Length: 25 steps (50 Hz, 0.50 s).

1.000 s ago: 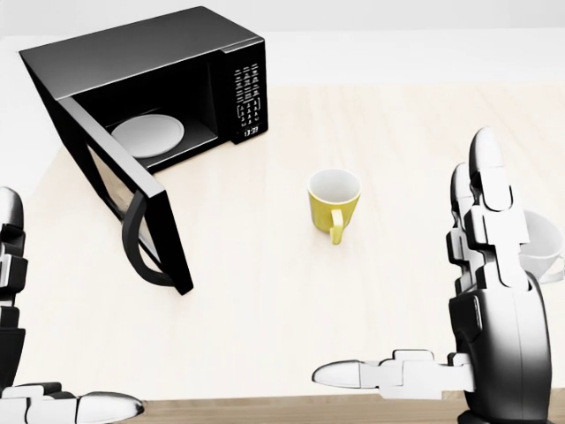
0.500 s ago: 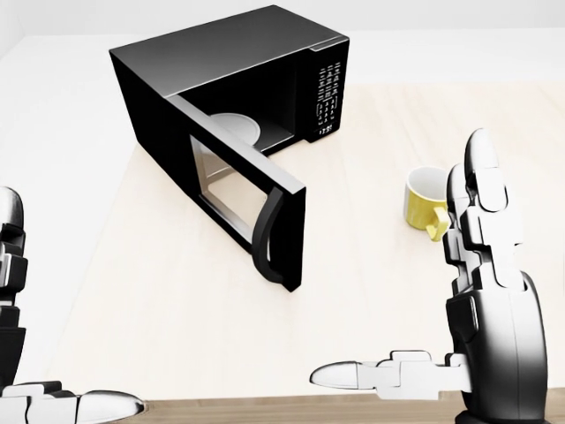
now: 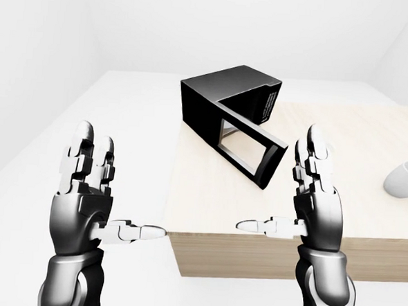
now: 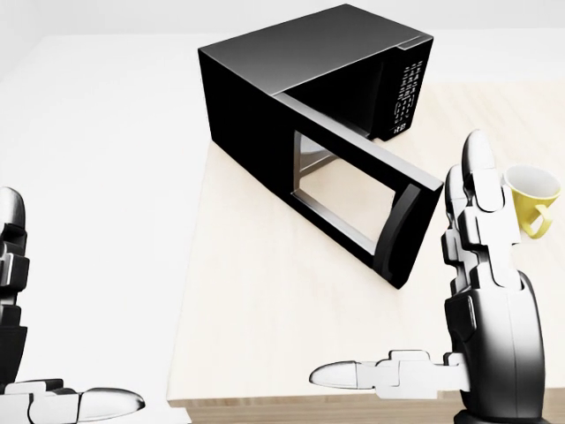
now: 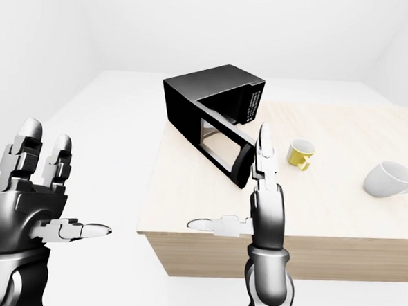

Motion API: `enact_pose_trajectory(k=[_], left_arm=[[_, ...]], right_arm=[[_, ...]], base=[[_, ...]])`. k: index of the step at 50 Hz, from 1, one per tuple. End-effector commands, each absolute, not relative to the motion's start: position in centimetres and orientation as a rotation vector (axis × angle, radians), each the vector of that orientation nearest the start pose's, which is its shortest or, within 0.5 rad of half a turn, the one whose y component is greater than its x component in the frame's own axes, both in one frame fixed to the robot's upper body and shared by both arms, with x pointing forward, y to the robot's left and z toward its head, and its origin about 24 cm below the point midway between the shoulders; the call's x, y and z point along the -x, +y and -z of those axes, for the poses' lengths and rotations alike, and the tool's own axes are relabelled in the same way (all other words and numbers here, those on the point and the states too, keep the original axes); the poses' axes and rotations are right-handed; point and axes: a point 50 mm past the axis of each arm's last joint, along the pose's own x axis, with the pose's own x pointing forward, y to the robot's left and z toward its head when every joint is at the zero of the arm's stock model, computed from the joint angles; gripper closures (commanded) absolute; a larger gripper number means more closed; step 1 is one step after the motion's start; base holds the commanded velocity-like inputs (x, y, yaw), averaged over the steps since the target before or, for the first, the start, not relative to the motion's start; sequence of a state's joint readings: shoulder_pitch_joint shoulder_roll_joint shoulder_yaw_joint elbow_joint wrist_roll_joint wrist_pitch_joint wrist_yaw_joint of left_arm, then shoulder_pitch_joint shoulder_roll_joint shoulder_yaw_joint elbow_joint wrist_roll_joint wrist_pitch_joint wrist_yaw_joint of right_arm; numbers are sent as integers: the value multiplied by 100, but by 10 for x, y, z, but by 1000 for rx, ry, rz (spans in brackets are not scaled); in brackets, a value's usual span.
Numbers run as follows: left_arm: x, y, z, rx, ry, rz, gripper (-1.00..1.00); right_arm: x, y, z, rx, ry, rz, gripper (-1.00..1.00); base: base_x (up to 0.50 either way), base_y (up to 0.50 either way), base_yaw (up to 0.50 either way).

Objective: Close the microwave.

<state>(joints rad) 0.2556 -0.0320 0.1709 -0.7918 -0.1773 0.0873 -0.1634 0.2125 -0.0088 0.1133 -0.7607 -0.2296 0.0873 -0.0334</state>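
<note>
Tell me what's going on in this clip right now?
A humanoid robot stands at a wooden table facing a black microwave whose door hangs wide open. Both the left hand and the right hand are raised with fingers spread, holding nothing and touching nothing. A yellow mug and a white cup sit on the table to the microwave's right in the right-eye view. The closing push hasn't begun.
</note>
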Motion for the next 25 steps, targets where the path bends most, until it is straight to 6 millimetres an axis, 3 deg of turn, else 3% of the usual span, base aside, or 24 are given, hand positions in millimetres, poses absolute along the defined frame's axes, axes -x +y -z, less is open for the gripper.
enact_pose_trajectory(k=[1,10,25], left_arm=[[-175,184,-159,55,-476,-20,-100],[-180,181,-152,-17,-429,-51,-100],[-175,179,-161,-9,-474,-34,-100]], right_arm=[[-187,-141,-159,192,-469,54,-100],[-191,-143,-160,167,-475,90,-100],[-192,-144,-162,136,-487,100,-100]], base=[[0,50,0],[0,47,0],[0,0,0]])
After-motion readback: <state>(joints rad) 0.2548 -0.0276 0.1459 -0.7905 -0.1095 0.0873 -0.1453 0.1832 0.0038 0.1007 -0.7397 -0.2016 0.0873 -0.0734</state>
